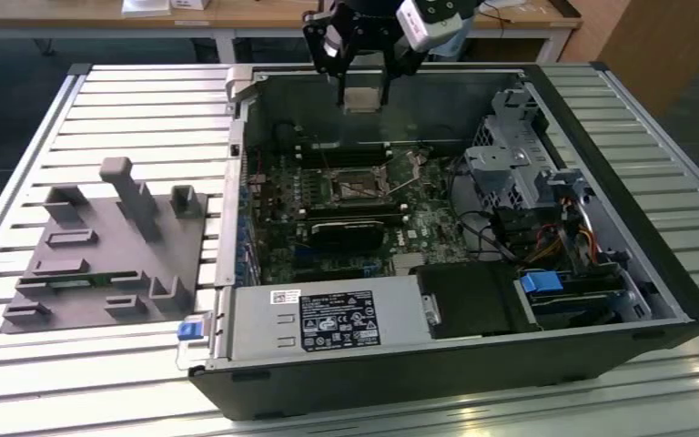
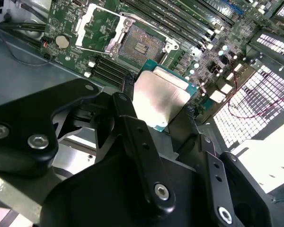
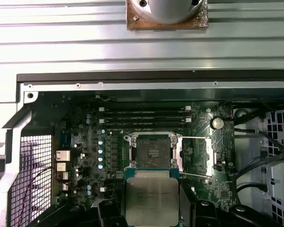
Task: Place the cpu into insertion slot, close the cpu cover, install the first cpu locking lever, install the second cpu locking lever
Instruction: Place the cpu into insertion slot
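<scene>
- My gripper (image 2: 158, 98) is clenched on the cpu (image 2: 163, 90), pinching two opposite edges, with the metal top facing the wrist.
- The chip hangs level above the open case (image 1: 447, 373), well clear of the board.
- Beneath it the insertion slot (image 3: 153, 152) lies bare, its pin field exposed, and the cpu cover (image 3: 180, 158) is swung aside.
- My call: square the chip to the socket rim, centre it, and go straight down with no sliding across the pins.
- Beyond, the memory slots (image 3: 144, 118) give me a parallel line to check against.
</scene>
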Controlling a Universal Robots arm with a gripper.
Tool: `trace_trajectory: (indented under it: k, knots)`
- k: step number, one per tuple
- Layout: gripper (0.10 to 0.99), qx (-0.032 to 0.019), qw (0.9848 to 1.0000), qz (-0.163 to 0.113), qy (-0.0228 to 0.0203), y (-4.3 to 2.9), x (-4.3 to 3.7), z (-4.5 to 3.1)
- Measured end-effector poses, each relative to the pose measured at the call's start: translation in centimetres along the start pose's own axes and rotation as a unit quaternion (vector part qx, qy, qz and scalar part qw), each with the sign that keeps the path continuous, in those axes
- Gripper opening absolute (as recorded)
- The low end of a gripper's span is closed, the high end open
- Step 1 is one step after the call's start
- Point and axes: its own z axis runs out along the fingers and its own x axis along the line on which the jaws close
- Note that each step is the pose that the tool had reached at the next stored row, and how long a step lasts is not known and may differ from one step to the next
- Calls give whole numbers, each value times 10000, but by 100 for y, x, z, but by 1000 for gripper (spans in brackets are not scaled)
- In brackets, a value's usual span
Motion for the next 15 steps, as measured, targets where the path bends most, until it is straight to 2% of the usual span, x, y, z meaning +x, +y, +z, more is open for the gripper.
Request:
trace_trajectory:
  k: [7,12,15]
  knots:
    - [541,-1,9991,414,-38,-1,0,2]
    - [541,-6,9966,817,-73,0,0,4]
    - [541,-9,9956,934,-83,-1,0,6]
